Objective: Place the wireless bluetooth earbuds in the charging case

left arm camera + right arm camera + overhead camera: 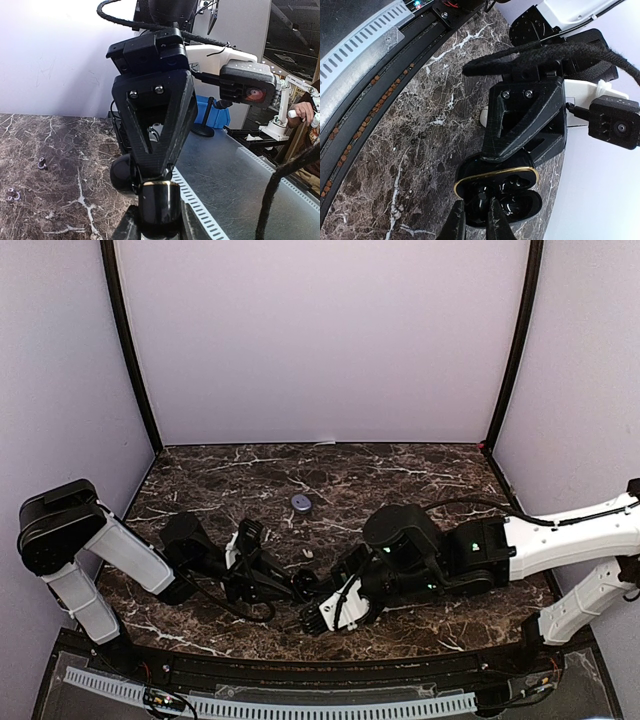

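Right wrist view: the right pincer (476, 220) has its fingers (496, 220) drawn close together, tips dipped into the open mouth of the charging case (520, 200). Whether they pinch an earbud I cannot tell; everything between them is dark and glossy. The case is black with a gold rim, its lid thrown back, and it sits directly ahead of these fingertips. From the far side the left pincer (495, 162) is clenched on the case, holding it over the marble worktop (420, 150).

In the left wrist view, two small dark pieces (42, 162) lie on the worktop well to the left of that pincer, too small to identify. In the top view a small white piece (308, 553) lies just beyond the left pincer, and a grey disc (301, 502) farther beyond.
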You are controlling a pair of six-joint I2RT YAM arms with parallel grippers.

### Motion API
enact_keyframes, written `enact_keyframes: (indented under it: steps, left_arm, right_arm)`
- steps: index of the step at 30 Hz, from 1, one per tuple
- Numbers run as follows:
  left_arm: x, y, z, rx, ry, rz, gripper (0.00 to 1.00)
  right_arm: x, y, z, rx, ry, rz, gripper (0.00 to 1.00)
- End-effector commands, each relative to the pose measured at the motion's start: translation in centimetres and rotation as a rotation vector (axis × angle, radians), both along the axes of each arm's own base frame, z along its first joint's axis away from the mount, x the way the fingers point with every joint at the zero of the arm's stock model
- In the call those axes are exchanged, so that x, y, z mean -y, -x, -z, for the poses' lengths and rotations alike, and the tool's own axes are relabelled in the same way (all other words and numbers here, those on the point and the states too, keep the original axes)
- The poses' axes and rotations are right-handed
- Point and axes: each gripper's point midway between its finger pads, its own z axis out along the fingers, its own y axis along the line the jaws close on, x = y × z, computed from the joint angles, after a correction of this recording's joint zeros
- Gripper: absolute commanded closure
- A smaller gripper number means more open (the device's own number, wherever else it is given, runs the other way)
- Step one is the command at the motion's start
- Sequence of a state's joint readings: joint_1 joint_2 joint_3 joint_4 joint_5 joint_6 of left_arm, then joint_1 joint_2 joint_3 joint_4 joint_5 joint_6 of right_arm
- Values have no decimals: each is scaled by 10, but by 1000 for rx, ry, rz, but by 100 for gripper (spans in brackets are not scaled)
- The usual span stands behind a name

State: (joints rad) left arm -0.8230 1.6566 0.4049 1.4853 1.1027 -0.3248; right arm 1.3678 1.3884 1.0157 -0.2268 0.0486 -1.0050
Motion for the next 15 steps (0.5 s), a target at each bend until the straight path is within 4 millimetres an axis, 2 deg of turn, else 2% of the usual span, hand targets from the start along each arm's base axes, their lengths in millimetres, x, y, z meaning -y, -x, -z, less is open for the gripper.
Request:
enact_keyframes:
  steps: [1, 6, 15]
  left_arm:
    - [-2, 11, -12, 59, 41, 50, 100]
    - [-1, 9, -10, 54, 31, 39, 100]
    - [1, 6, -6, 41, 17, 31, 100]
  right_arm:
    - [10, -12, -11, 6, -8, 70, 94]
    - [12, -13, -14, 7, -12, 77, 95]
    - [17, -11, -31, 8, -50, 75, 95]
